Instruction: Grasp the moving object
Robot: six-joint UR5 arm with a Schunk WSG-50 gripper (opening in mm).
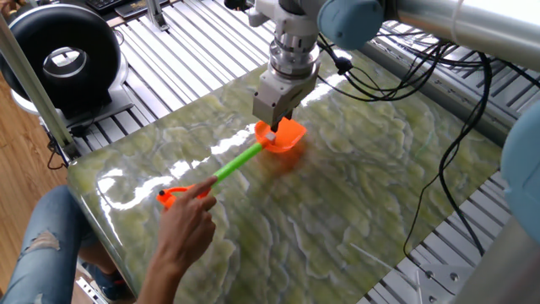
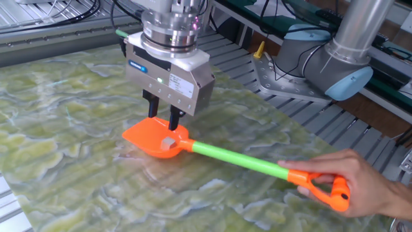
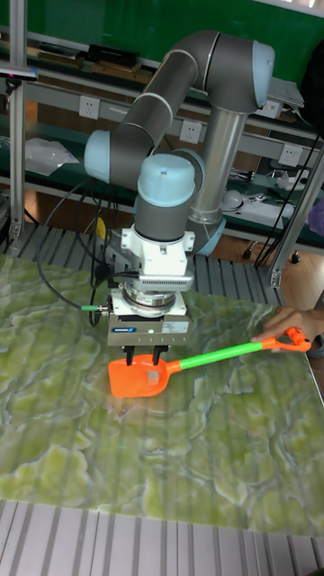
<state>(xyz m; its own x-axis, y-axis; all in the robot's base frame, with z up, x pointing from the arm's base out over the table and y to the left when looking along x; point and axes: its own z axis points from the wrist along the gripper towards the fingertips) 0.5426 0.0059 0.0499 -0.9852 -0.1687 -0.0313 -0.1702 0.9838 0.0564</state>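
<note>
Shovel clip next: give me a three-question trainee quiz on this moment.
1. True or false: the claw stands over the shovel's orange scoop, not its green shaft.
2. Who holds the orange loop end? A) the claw B) a person's hand C) nobody
3. Fill in: the shovel is held up above a ____ marbled table.

Key: 1 true; 2 B; 3 green. The views show that the claw has not closed on the scoop.
</note>
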